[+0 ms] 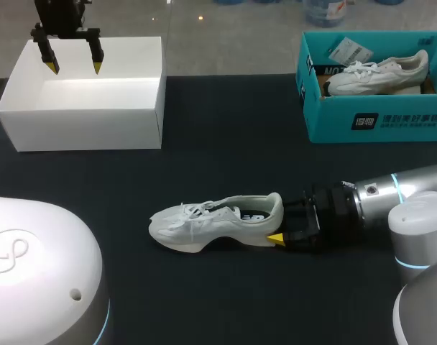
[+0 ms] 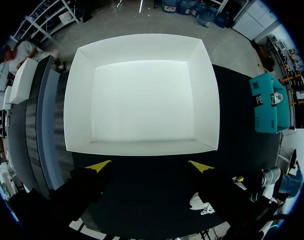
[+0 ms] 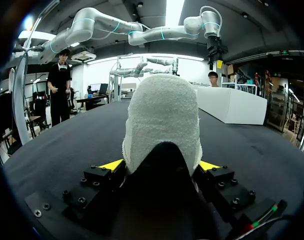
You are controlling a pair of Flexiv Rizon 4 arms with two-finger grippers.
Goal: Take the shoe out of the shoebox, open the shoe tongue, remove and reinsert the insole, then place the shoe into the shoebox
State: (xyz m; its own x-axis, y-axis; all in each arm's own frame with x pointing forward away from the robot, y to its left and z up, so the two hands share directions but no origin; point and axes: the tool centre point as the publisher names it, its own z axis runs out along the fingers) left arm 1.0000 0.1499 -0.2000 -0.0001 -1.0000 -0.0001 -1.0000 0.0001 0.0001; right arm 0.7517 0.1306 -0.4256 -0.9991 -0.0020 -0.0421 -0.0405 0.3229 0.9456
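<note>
Nearest in, the black table top [image 1: 226,302] carries the action. The right arm comes in low from the right side, and its right gripper [image 1: 282,221] is at the back of the white lace-up low-top sneaker [image 1: 215,223]. The sneaker stands on its sole near the middle of the table, with its toe toward the robot's left and its heel toward the right. The right wrist view has the close-up: the sneaker's padded heel [image 3: 162,125] fills the gap of the right gripper [image 3: 161,165]. A yellow tip presses each side of the heel, so the jaws are clamped on it.

Further back on the left stands the open white rectangular cardboard box [image 1: 82,122], with nothing showing inside it. The left gripper [image 1: 73,66] hangs above its far edge. In the left wrist view that gripper [image 2: 150,165] has its jaws wide apart and holds nothing, with the white box [image 2: 79,100] ahead of it.

At the far right sits a teal cardboard shoebox [image 1: 376,122], well apart from the sneaker. A second white shoe [image 1: 380,72] lies inside it.
</note>
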